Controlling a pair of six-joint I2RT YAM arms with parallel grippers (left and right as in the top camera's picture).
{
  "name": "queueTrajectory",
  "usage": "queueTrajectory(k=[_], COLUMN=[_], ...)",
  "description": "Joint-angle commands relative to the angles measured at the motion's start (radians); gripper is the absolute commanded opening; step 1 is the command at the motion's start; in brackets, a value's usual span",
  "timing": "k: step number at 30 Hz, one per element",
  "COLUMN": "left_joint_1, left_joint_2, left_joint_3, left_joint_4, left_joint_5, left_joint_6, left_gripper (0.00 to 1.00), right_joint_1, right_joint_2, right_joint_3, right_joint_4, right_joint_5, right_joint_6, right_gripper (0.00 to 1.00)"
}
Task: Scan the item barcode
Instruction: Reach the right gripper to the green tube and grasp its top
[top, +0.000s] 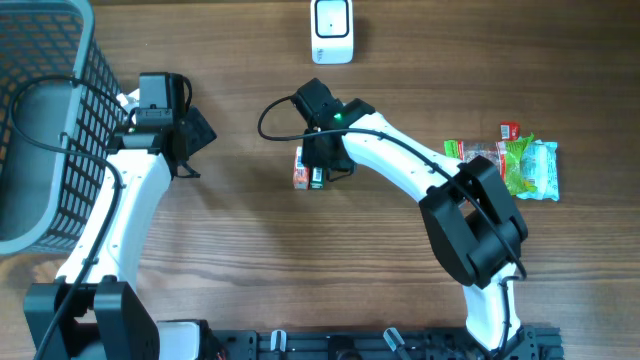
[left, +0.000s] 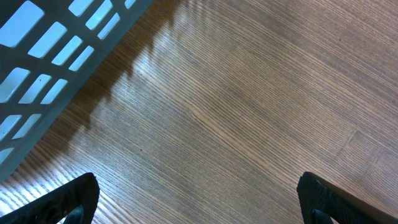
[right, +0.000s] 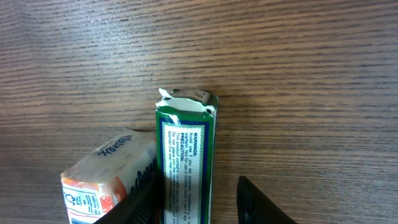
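right tool (right: 198, 179): open. We see it straddling the green box (right: 186, 158), one finger on each long side. The left finger (right: 146, 199) sits in the gap between the box and the white-and-orange pack (right: 106, 180), right against the box. The right finger (right: 258, 202) stands apart from the box, with bare table showing between them.
green box: lies flat mid-table, long axis running near-far. Its far end is torn open, and the top face carries a white-framed panel of small print. We can't read it.
white-and-orange pack: just left of the green box, angled, and touching it or nearly so. We can't tell which.
left tool (left: 199, 202): fully open with nothing between its fingers, over bare table (left: 249, 106) on the left side, well apart from the box.
basket (top: 45, 120): grey mesh, at the far left, just beside the left arm.
scanner (top: 332, 30): white unit at the far edge of the table, beyond the green box and well apart from it.
snack packets (top: 515, 160): green and red wrappers at the right, clear of both tools.
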Motion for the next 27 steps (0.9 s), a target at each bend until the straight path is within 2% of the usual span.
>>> queueTrajectory(k=[1,12,18,27], left_joint_1=[0.004,0.004,0.004,0.004], left_joint_2=[0.005,0.005,0.005,0.005], left_joint_3=[0.001,0.001,0.001,0.001], left_joint_4=[0.003,0.003,0.003,0.003], left_joint_5=[-0.013,-0.013,-0.013,-0.013], left_joint_6=[0.008,0.008,0.008,0.008], left_gripper=[1.0,1.0,1.0,1.0], right_joint_1=[-0.002,-0.002,-0.003,-0.055], right_joint_2=[0.032,0.035,0.035,0.008], right_joint_3=[-0.014,-0.014,-0.014,-0.014], right_joint_4=[0.001,-0.008,-0.014,-0.031], right_joint_5=[-0.009,-0.008,-0.008,-0.008], right_joint_6=[0.002,-0.002,-0.031,-0.09], right_gripper=[0.41,0.42,0.31,0.29])
